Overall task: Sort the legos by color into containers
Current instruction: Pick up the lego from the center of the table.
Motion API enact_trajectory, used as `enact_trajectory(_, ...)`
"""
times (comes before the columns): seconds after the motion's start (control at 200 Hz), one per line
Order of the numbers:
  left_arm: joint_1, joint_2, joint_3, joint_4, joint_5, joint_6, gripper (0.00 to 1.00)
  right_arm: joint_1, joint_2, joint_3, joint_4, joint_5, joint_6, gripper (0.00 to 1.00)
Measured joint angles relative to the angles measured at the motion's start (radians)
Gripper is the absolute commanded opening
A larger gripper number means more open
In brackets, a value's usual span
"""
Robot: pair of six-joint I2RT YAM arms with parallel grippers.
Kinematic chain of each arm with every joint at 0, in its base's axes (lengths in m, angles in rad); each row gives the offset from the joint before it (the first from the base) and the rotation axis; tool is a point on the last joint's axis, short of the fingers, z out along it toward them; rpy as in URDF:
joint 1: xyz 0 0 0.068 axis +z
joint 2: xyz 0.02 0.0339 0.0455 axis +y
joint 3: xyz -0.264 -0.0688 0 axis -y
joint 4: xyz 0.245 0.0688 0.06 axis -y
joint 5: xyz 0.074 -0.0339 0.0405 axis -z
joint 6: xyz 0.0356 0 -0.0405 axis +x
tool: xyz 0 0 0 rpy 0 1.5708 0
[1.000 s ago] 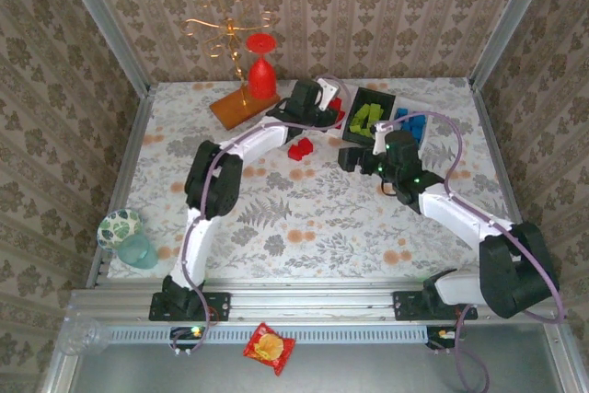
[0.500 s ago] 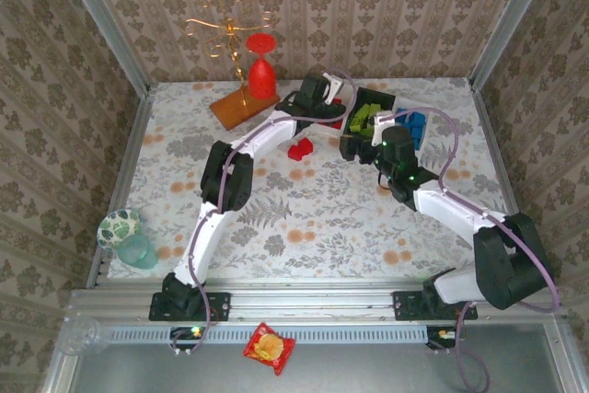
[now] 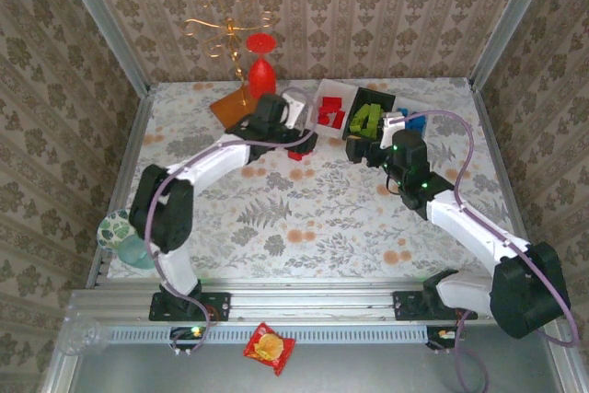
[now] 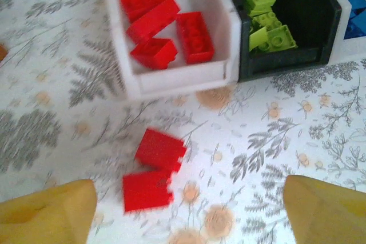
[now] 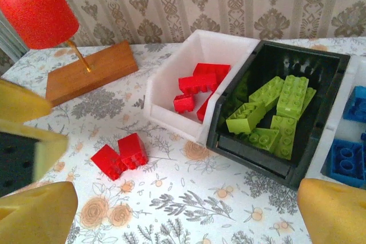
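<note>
Two loose red legos [image 4: 153,170] lie side by side on the flowered table, in front of the trays [image 5: 121,155] [image 3: 296,151]. A white tray [image 4: 177,81] [image 5: 171,107] [image 3: 324,94] holds several red legos [image 4: 157,18]. Beside it a black tray [image 4: 286,55] [image 5: 251,155] holds lime green legos [image 5: 280,107]. A white tray further right holds blue legos [image 5: 349,158] [image 3: 416,123]. My left gripper [image 4: 189,215] [image 3: 304,138] hangs open just above the loose red pair. My right gripper [image 5: 183,215] [image 3: 357,149] is open and empty, in front of the black tray.
A red wine glass [image 5: 34,4] [image 3: 261,75] hangs upside down above a brown wooden board [image 5: 91,70] from a gold wire stand [image 3: 225,34] at the back left. A teal cup and patterned bowl [image 3: 124,236] sit at the left edge. A snack packet [image 3: 269,347] lies below the rail.
My left arm has drawn back to the left from over the trays and now sits above the loose red pair, uncovering the red tray. My right gripper has shifted slightly right.
</note>
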Motion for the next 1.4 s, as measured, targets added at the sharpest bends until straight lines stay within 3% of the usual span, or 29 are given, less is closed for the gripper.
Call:
enact_trajectory(0.305, 0.029, 0.152, -0.016, -0.046, 0.014, 0.040, 0.89, 0.037, 0.002, -0.016, -0.008, -0.055, 0.022, 1.00)
enact_trajectory(0.525, 0.029, 0.262, 0.042, -0.045, 0.027, 0.056, 0.68, 0.069, 0.043, -0.037, 0.003, -0.072, 0.023, 1.00)
enact_trajectory(0.825, 0.029, 0.309, 0.073, -0.020, 0.035, 0.072, 0.45, 0.069, 0.085, -0.037, 0.002, -0.063, 0.023, 1.00)
enact_trajectory(0.945, 0.028, 0.306, 0.061, 0.010, 0.031, 0.072, 0.38, 0.069, 0.085, -0.037, 0.002, -0.049, 0.023, 1.00)
enact_trajectory(1.2, 0.028, 0.156, -0.116, 0.071, 0.011, 0.048, 0.36, 0.069, 0.084, -0.037, 0.002, -0.003, 0.023, 1.00)
enact_trajectory(1.4, 0.008, 0.105, -0.034, 0.105, 0.039, 0.028, 0.36, 0.069, 0.061, -0.037, -0.024, 0.059, 0.027, 1.00)
